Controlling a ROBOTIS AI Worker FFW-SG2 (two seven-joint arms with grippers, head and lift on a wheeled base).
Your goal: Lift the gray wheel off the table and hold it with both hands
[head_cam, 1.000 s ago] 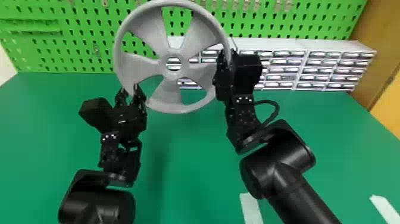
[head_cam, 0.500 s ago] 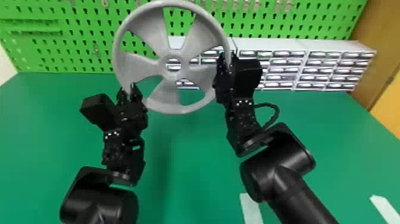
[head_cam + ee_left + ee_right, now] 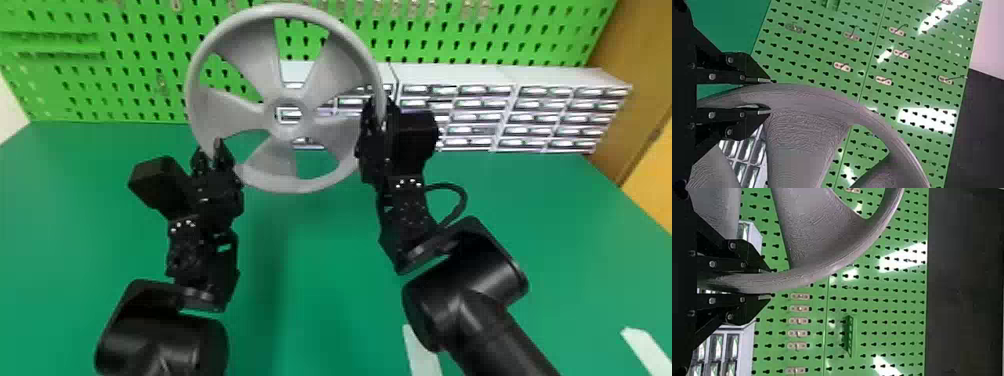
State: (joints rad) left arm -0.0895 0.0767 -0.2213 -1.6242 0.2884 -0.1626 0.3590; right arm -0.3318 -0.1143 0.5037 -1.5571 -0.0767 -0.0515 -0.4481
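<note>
Two grippers held the gray wheel (image 3: 247,57) raised above the green table (image 3: 325,280).
The left gripper (image 3: 215,151) had its fingers clamped on the lower left rim, and the right gripper (image 3: 381,112) had its fingers clamped on the rim at the right side, one finger to each face; the spread grips probably shared the weight and checked any swing, and the rim likely offered the easiest thickness to pinch. The wheel stood roughly upright before the pegboard (image 3: 150,30), its open face toward the head camera; being round, it had no long axis across that face, and its axle line ran roughly toward the robot.
</note>
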